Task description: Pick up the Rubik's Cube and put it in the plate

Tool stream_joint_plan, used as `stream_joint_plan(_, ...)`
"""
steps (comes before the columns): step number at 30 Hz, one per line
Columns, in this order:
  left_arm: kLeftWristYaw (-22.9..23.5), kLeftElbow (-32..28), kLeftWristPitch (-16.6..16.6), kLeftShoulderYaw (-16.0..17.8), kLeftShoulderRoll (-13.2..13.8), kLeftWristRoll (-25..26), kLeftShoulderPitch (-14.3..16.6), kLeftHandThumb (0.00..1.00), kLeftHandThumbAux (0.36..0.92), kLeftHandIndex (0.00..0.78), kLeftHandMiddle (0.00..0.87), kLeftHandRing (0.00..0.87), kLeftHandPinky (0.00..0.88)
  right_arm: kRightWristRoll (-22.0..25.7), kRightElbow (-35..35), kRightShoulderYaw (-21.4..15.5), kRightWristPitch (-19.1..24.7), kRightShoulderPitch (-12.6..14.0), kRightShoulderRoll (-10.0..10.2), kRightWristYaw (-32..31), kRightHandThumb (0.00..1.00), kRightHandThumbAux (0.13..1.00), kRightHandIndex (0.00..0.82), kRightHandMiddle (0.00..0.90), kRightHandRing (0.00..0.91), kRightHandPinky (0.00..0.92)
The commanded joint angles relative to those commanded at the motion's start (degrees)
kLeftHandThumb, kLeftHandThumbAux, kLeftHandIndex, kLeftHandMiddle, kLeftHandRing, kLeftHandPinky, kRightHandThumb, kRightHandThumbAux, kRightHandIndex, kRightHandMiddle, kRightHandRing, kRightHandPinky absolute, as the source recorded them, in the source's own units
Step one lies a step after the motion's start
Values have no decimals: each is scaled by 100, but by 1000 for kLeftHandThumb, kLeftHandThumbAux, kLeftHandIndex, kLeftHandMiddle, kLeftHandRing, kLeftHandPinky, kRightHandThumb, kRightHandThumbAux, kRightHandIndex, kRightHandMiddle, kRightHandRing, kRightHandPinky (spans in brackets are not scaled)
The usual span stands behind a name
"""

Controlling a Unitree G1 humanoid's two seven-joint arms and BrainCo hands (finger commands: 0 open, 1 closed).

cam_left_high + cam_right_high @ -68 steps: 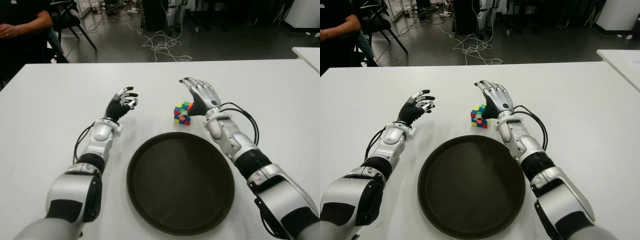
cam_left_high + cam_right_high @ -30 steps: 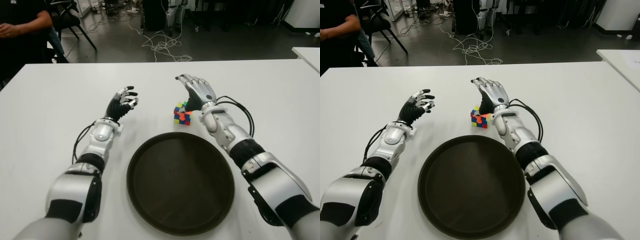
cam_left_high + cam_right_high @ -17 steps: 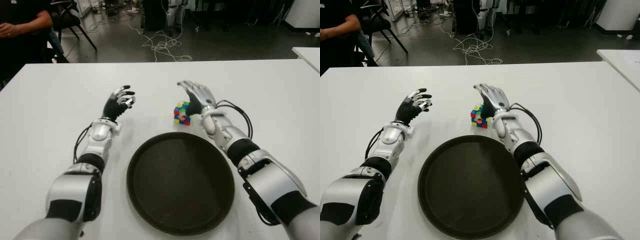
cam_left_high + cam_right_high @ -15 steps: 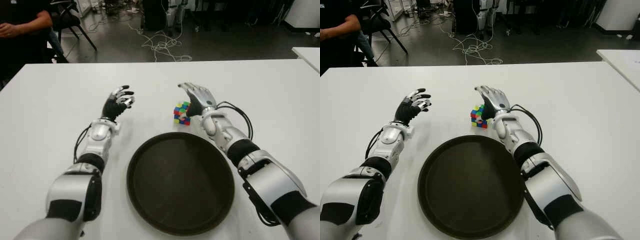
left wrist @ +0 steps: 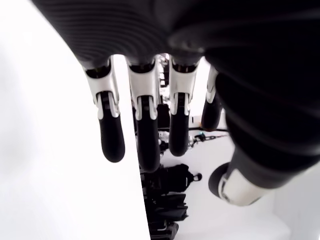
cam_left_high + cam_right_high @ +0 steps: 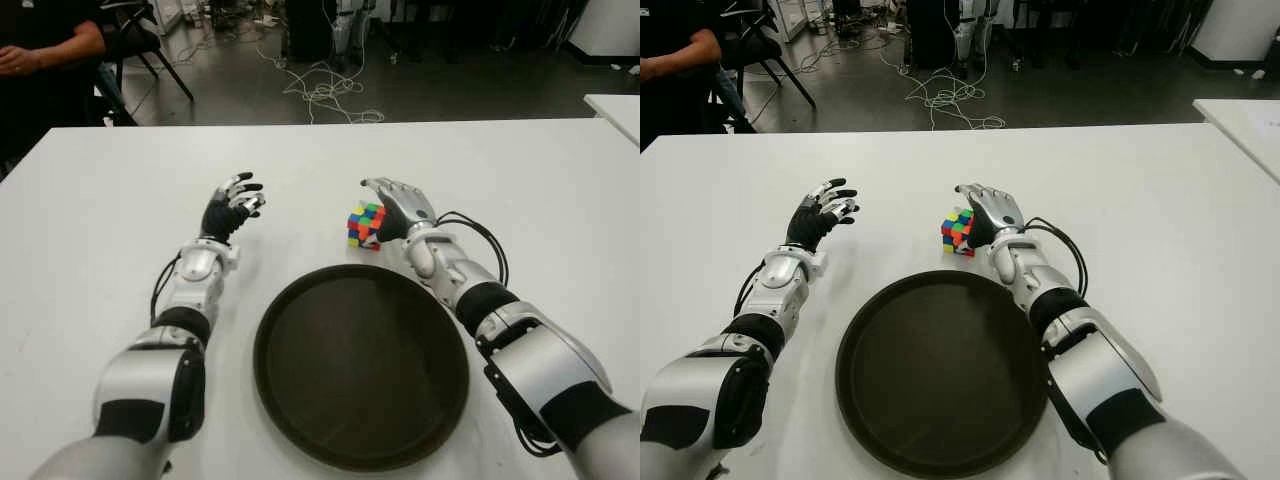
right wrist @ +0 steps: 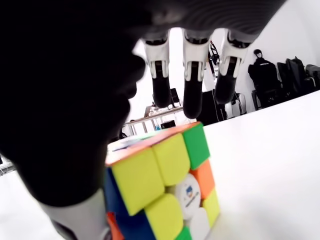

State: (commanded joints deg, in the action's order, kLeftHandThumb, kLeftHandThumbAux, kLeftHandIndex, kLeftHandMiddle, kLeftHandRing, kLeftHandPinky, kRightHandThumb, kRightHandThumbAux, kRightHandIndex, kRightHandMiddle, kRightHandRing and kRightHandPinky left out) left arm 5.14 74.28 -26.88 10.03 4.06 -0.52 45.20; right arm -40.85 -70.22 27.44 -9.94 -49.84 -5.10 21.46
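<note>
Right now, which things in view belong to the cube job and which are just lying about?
Job: Rubik's Cube on the table; dark plate; right hand arched over the cube, fingers uncurled.
Bystanders: left hand raised, holding nothing; floor cables; seated person; chair.

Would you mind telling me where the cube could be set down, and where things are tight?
The plate is bare inside. Bare table lies right of the right hand, and more left of the idle left hand. It is crowded only beyond the plate's far rim, where the right hand's fingers arch over the Rubik's Cube.
</note>
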Motion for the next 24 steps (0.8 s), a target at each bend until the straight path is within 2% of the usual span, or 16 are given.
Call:
stream_joint_plan(9, 106, -31, -28, 63, -32, 87, -6, 418, 748, 189, 286, 333, 368, 11, -120, 32, -43, 35, 16, 32, 0, 928, 216, 254, 256, 283)
stream_joint_plan(14, 96, -41, -30, 55, -38, 94, -13, 414, 753, 187, 281, 326, 356, -7, -177, 61, -59, 73, 11, 64, 0, 926, 209, 240, 237, 255)
stream_joint_plan(21, 90, -51, -46, 50, -53, 97, -19, 420, 764, 192, 284, 324, 355, -58, -255, 168, -75, 89, -4, 160, 0, 936, 264, 309, 325, 340)
stream_joint_plan(24, 83, -56, -65, 39, -57, 87, -22, 413, 759, 189, 286, 324, 351, -66, -278, 217, -55, 93, -6, 176, 0, 926, 241, 285, 291, 289)
